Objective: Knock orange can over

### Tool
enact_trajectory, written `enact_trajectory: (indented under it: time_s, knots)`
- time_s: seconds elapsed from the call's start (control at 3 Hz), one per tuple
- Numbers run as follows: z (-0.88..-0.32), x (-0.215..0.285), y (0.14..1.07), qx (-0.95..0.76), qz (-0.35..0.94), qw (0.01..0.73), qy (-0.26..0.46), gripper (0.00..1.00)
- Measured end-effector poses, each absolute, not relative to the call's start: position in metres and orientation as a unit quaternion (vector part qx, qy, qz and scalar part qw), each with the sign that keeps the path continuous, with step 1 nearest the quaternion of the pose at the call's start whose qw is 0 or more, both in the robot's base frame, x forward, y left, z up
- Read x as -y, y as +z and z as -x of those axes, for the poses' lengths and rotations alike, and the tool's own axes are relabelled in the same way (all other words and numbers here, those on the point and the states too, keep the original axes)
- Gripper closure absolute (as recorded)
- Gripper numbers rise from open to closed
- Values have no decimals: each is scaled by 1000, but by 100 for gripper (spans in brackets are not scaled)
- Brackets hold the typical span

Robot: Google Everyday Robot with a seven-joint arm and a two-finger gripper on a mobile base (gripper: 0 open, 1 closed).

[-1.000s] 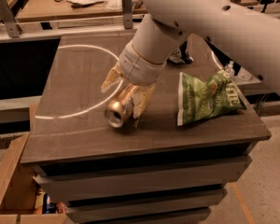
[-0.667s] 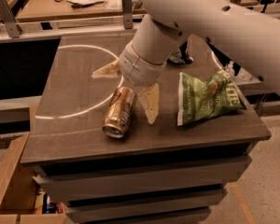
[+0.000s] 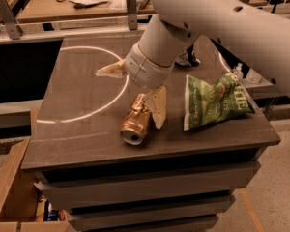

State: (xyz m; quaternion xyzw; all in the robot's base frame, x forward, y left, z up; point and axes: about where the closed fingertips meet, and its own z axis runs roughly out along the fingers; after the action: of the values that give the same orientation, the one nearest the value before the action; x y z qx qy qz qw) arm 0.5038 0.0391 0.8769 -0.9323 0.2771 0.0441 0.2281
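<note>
No legible print on bag point(image 3: 215, 105) or orange can point(image 3: 135, 122) beside gripper point(image 3: 129, 98)

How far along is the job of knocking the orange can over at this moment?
Done: the orange can lies on its side on the table, near the front edge. In hand: nothing; the gripper hangs open over the can's far end, one finger close beside it. Left: probably only drawing the arm away. The green chip bag lies apart.

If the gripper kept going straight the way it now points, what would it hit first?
Probably the orange can, which lies on its side just below the open gripper, near the table's front edge. Depth is unclear, so the gripper might instead meet the tabletop beside the can.
</note>
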Motion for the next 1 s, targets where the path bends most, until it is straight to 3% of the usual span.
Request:
enact_trajectory:
  time_s: [1.0]
  knots:
    - [-508, -6, 882, -379, 876, 293, 61, 0]
